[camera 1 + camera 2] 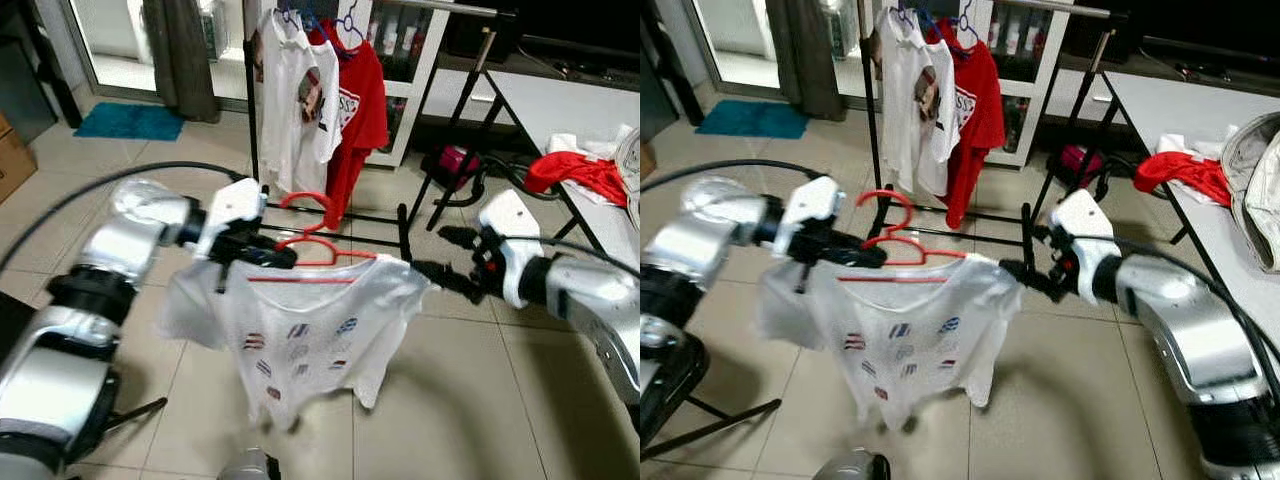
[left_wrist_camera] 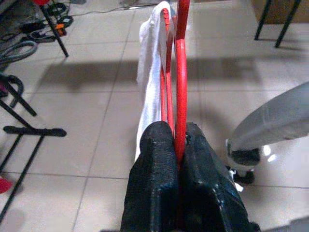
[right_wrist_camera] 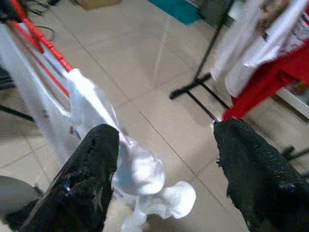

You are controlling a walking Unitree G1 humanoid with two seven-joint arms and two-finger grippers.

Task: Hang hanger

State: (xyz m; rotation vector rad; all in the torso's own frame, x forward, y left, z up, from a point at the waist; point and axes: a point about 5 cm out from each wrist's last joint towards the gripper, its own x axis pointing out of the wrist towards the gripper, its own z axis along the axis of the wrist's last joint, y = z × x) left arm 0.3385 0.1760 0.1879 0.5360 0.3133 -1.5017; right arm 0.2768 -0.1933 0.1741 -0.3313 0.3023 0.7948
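Both arms are silver, rounded shells with a glossy sheen, jointed by black collars. The left arm (image 1: 120, 240) has a bulbous silver elbow, a black ring below it and a white blocky wrist housing; a thin black cable arcs over it from the shoulder side. The right arm (image 1: 1180, 310) has a like white wrist block with small red marks beside its black mount, and a black cable along its top. Left gripper (image 2: 179, 159) and right gripper (image 3: 166, 159) each carry two long black fingers (image 3: 256, 179) with a rough, pebbled rubber surface
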